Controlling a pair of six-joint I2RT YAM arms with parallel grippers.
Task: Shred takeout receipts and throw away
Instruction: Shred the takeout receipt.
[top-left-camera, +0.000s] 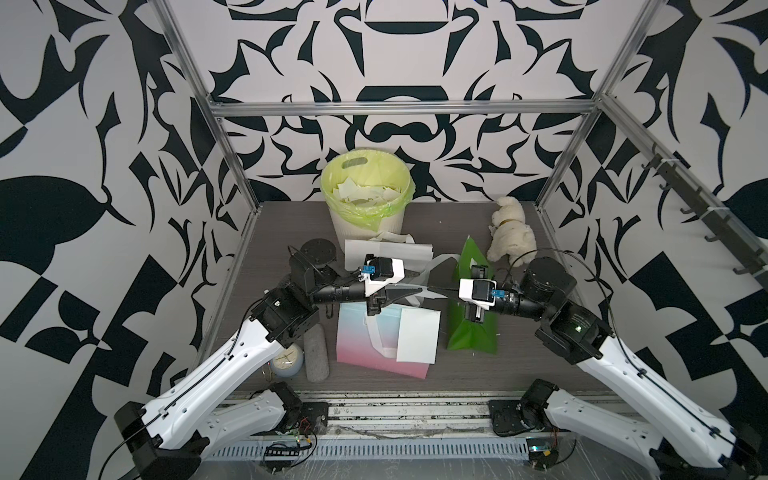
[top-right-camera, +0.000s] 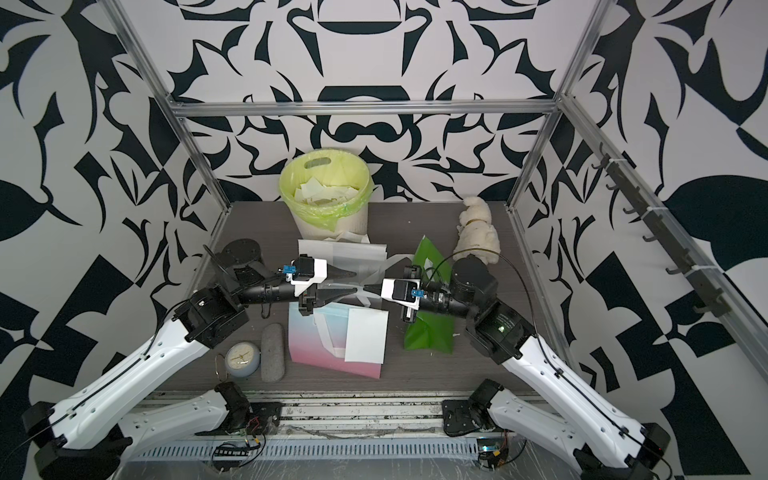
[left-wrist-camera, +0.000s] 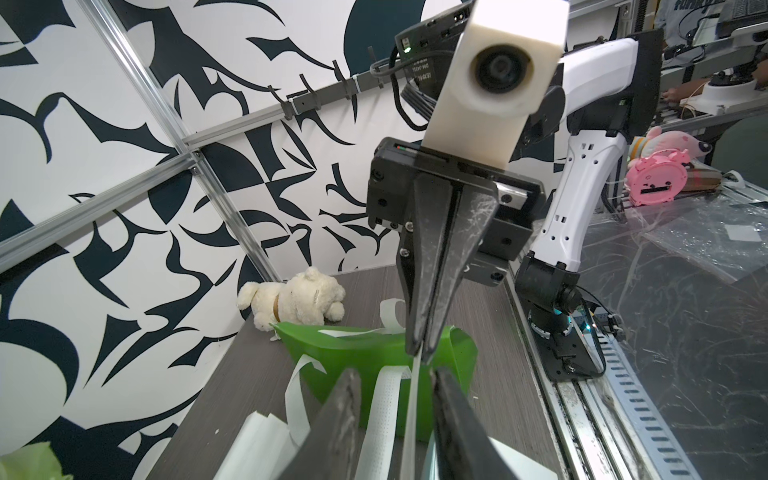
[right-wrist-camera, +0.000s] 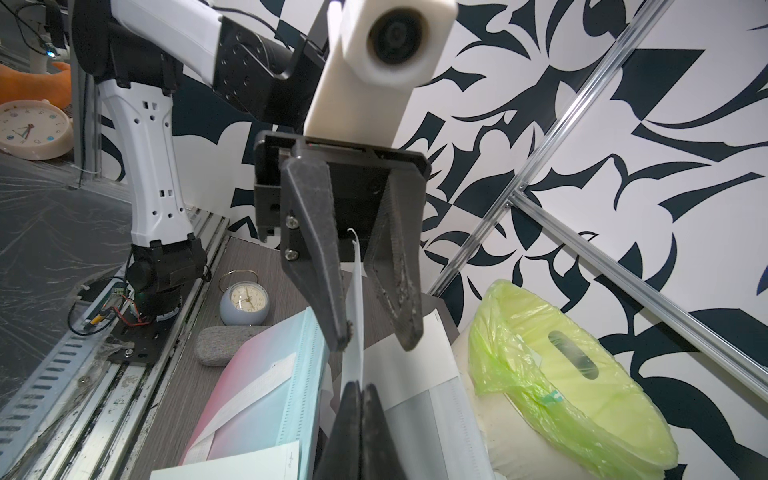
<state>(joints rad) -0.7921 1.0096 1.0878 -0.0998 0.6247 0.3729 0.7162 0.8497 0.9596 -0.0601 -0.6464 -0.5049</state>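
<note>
The walls (top-left-camera: 83, 124) carry a bold black-and-white swirl pattern. The table (top-left-camera: 478, 374) is dark grey woodgrain. The bin (top-left-camera: 349, 228) is white, its liner (top-left-camera: 332, 183) yellow-green, the scraps (top-left-camera: 365, 193) white. The gift bag (top-left-camera: 357, 345) fades from pale blue to pink. The sheet (top-left-camera: 417, 336) and the paper strip (right-wrist-camera: 358, 353) are white. The other bag (top-left-camera: 473, 332) is green, the plush toy (top-left-camera: 509, 230) cream, the clock (top-left-camera: 286, 363) pale blue-grey and the pouch (top-left-camera: 316, 353) speckled grey.

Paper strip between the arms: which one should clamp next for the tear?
Left. The left fingers stand open around the paper strip; the right fingers are already shut on it.
</note>
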